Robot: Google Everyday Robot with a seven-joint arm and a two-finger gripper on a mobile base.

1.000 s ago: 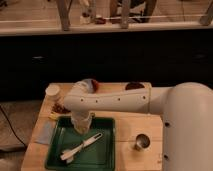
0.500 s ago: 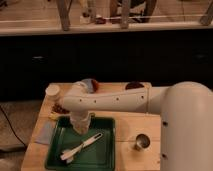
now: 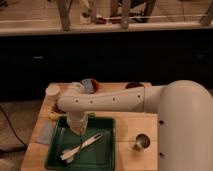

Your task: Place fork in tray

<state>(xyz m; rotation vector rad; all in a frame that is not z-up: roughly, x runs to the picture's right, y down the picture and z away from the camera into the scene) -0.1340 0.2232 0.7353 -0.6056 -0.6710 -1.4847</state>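
A single camera sits high on the robot's own side and looks forward and steeply down over the desk (image 3: 130, 125). It is close in: the bulky white arm (image 3: 185, 125) fills the lower right corner right by the lens and reaches leftward across the middle. The gripper (image 3: 77, 127) hangs left of centre, over the far part of the tray (image 3: 105, 150). Beyond the desk's far edge the view faces a dark counter front (image 3: 125, 55), with chair legs (image 3: 64, 15) along the top
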